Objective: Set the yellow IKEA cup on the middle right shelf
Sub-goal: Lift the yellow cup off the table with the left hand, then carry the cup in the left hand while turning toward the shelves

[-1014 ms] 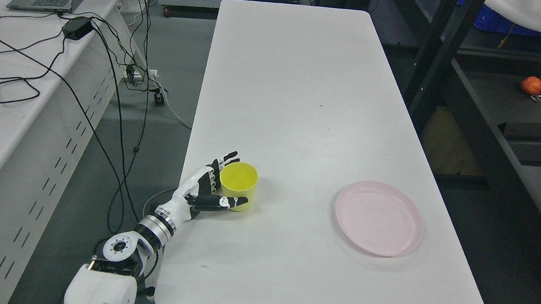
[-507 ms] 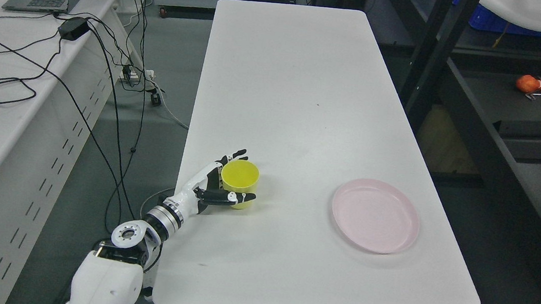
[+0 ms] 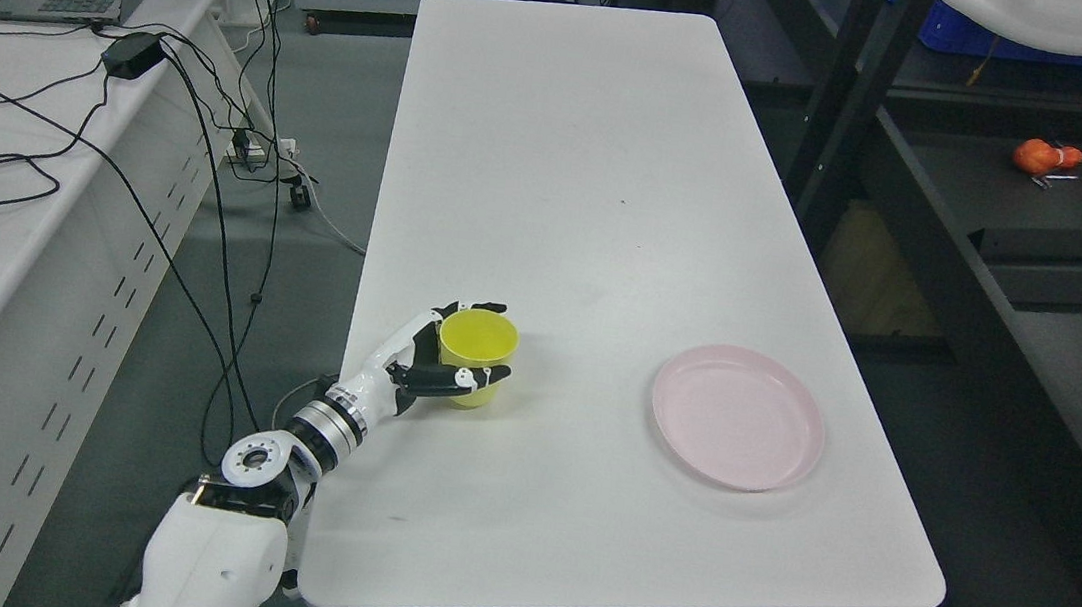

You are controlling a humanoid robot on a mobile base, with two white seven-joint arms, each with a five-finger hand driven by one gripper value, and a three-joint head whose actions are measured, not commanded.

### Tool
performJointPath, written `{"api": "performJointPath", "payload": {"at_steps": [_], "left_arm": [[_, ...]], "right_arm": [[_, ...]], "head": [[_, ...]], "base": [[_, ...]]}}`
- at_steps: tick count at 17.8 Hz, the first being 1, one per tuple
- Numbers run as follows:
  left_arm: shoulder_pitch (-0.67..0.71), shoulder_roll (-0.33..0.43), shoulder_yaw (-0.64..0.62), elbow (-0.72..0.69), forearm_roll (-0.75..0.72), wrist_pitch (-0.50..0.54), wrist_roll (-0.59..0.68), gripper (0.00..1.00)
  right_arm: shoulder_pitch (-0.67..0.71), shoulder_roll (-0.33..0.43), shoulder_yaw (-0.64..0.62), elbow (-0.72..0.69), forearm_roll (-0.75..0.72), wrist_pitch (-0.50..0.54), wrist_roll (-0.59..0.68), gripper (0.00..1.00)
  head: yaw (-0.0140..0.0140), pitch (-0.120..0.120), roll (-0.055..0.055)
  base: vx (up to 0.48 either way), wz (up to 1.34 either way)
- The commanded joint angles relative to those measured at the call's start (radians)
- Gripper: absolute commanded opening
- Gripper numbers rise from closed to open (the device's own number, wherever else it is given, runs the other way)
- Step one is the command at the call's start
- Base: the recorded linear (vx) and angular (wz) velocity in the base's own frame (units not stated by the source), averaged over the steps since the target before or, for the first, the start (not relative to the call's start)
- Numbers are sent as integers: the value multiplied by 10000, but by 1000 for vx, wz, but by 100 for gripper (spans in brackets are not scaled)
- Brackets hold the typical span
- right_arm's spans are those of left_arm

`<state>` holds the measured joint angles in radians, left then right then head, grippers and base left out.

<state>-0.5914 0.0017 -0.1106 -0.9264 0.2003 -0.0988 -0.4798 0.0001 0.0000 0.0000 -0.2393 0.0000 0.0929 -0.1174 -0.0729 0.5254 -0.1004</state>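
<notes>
Long white rectangular table [image 3: 572,196] extends ahead and to the right of the hand. Round pale pink plastic plate [image 3: 736,430] lies well to the hand's right, empty. Small yellow plastic cup [image 3: 475,357] stands upright near the table's left edge. Left hand [image 3: 418,371] wraps the cup, thumb across its front, apparently in contact.

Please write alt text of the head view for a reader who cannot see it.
The robot's left hand wraps its fingers around a yellow cup standing upright near the left edge of a white table. An empty pink plate lies apart to the right, and a dark shelf rack stands beyond the table's right side.
</notes>
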Motion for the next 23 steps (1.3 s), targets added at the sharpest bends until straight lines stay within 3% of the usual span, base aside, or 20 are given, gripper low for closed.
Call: {"api": "performJointPath", "payload": {"at_steps": [1,5,9,13,23], "left_arm": [[54,158,706,275,436,-392,12,2],[69,158,753,-381,865,-560,-49,0],[604,158,707,-2849,1387,-469,-111,0],[1172,158,677,-4156,1494,-454,-126,0],[2002,158,646,-5217,1679,-454,-126,0]], "right_arm": [[137,-175,169,0,-245,6,8,99],[137,-175,169,0,-245,6,8,99],[137,-175,169,0,-245,6,8,99],[137,-175,169,0,-245,6,8,99],[137,-175,169,0,-245,6,8,99]], "head": [[0,0,0],[0,0,0],[0,0,0],[0,0,0],[0,0,0]], "base": [[-11,0],[-6,13],[-12,29],[-40,7],[-167,-93]]}}
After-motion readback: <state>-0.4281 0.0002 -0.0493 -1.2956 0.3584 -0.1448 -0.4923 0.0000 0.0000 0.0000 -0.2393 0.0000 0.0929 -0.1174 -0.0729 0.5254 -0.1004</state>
